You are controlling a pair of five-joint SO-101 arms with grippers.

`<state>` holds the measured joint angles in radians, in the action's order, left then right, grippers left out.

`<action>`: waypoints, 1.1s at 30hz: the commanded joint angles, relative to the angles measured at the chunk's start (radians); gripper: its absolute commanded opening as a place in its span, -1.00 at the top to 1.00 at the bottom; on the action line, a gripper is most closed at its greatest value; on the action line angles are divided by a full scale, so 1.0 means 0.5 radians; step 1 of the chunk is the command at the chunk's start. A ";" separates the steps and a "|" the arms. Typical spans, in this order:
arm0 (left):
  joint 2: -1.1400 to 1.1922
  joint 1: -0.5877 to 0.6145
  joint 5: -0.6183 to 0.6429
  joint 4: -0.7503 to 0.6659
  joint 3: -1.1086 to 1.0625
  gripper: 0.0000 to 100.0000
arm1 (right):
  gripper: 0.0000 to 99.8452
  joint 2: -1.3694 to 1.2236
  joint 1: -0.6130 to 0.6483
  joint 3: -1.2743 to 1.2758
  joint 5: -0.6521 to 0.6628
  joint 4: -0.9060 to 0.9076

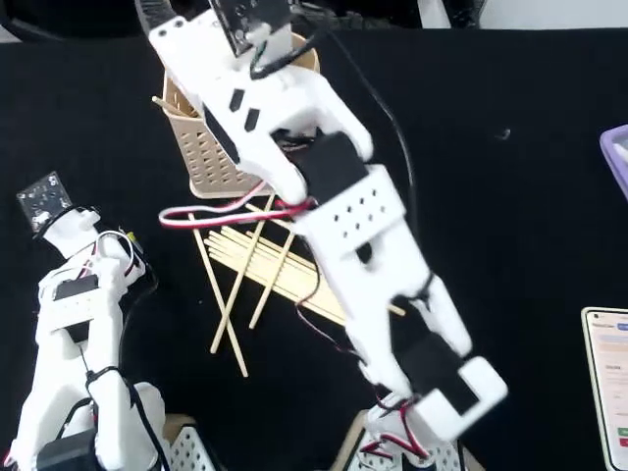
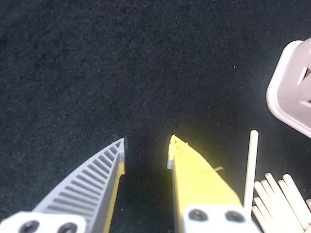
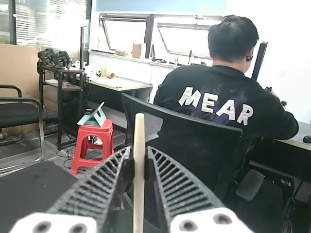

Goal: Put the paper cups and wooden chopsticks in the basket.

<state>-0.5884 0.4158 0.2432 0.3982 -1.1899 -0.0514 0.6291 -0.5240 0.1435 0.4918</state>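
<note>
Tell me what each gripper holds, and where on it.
Right gripper clamps one chopstick along its shaft, a short end sticking out beyond it. Left gripper is open and holds nothing.

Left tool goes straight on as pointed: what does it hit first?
Probably the bare black table cover; nothing lies between it and the left tool. The wooden chopsticks sit off to the side.

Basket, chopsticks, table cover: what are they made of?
Basket: probably moulded plastic, matte tan, going by the regular rows of small holes in its wall.
Chopsticks: pale bare wood or bamboo; dull, with no varnish shine.
Table cover: black felt-like cloth with a fuzzy, speckled nap.
</note>
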 commanded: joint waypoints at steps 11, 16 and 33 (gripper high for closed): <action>-0.052 -0.008 0.006 -0.040 0.026 0.69 | 0.98 -0.404 -0.206 -0.302 -0.009 0.126; -0.052 -0.008 0.006 -0.040 0.026 0.69 | 0.79 -0.400 -0.141 -0.370 -0.009 0.408; -0.061 -0.008 0.006 -0.040 0.020 0.69 | 0.77 -0.140 -0.230 -1.155 0.003 1.900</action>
<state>-0.5884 0.4158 0.2432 0.3982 -1.1899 -0.2294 0.5493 -0.9996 0.1450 1.2758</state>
